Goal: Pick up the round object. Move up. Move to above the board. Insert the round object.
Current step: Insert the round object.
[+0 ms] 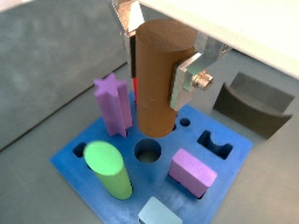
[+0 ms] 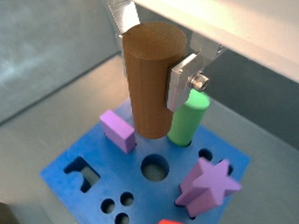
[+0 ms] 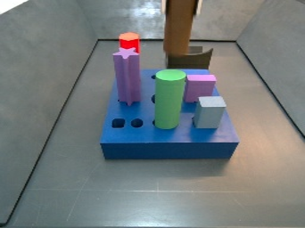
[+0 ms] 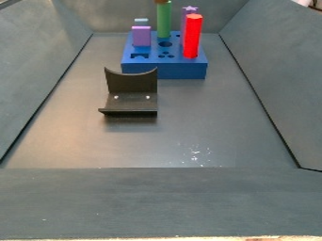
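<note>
My gripper (image 1: 158, 83) is shut on the round object (image 1: 158, 61), a tall plain brown cylinder held upright between the silver fingers (image 1: 184, 80). It also shows in the wrist view (image 2: 155, 79) with the gripper (image 2: 156, 74) around it. It hangs above the board (image 1: 87, 149), a flat blue block, apart from it. An empty round hole (image 1: 146, 150) lies just beside its lower end and also shows in the wrist view (image 2: 156, 166). In a side view the round object (image 3: 181, 27) hangs over the far part of the board (image 3: 167, 141); the fingers are out of frame there.
On the board stand a green cylinder (image 1: 107, 168), a purple star peg (image 1: 111, 103), a purple block (image 1: 193, 171), a pale blue block (image 1: 160, 213) and a red hexagonal peg (image 3: 128, 42). A dark block with a curved-in top lies beside the board. Grey walls (image 4: 38, 85) enclose the floor.
</note>
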Robot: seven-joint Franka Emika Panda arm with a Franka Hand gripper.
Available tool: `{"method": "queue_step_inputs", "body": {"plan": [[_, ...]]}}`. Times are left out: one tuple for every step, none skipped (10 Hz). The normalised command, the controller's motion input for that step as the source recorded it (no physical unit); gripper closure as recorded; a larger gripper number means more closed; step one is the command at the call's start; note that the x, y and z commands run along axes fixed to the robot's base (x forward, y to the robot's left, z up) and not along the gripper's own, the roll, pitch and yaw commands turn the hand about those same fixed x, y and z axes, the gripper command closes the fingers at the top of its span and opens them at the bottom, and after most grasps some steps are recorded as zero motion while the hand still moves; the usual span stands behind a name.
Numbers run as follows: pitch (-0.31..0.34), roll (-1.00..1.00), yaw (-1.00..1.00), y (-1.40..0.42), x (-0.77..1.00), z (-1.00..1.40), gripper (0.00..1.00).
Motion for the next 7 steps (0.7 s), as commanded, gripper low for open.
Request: {"method": "queue_step_inputs", "body": {"plan": [[0.000,0.38,-0.02,0.00,0.00,-0.99,1.00],[-0.006,0.30,-0.02,0.00,0.00,-1.00,1.00],[0.000,0.25,-0.02,0.00,0.00,-1.00,1.00],[-0.043,0.03,0.00,0.00,0.00,-1.00,1.00],[-0.040,0.00,0.00,0.00,0.00,-1.00,1.00],[-0.023,0.00,0.00,0.00,0.00,-0.98,1.00],[-0.017,0.00,0.00,0.00,0.00,-0.92,1.00]]}}
